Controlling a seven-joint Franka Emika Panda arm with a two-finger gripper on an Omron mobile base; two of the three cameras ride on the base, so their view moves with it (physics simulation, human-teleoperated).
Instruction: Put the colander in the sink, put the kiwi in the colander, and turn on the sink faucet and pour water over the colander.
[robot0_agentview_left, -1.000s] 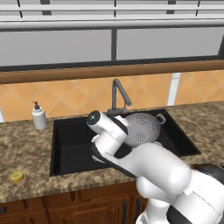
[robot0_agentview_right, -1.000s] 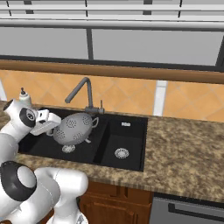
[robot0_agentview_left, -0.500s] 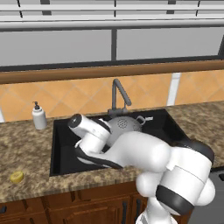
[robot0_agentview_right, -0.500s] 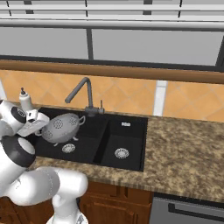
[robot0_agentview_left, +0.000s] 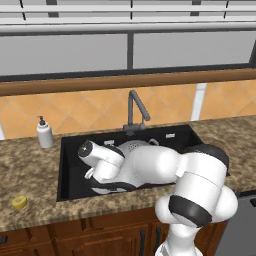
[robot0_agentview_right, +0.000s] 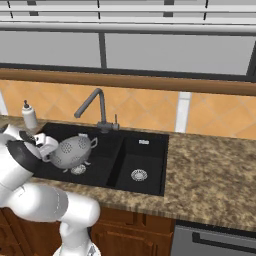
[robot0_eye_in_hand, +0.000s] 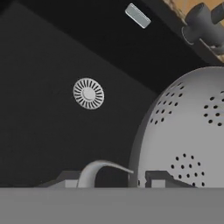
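Kitchen w/ a speckled brown granite counter (robot0_agentview_right: 210, 170), orange tile backsplash and a wood ledge under the windows. Set into the counter is the black matte double-basin sink (robot0_agentview_right: 145, 155), big basin on the robot's left, smaller one on the right, each w/ a round silver drain.

White robot arm (robot0_agentview_left: 150, 165) reaches low across the big basin. Behind the sink stands the dark grey gooseneck faucet (robot0_agentview_right: 95, 107), spout angled out over the big basin.

Shiny silver perforated colander (robot0_agentview_right: 70, 152) hangs a little tilted over the big basin, open side up, just above the drain afaict. One loop handle sticks up at the rim. In the hand view its dome fills the right side, right next to the fingertips.

Gripper (robot0_agentview_right: 46, 149) is at the colander's rim, jaws part closed and clamped on that rim, so it's carrying the thing.

White pump soap bottle (robot0_agentview_left: 44, 133) sits on the counter left of the sink.

Tiny yellow-green kiwi (robot0_agentview_left: 19, 202) is on the counter near the front edge, left of the sink, well apart from the colander.
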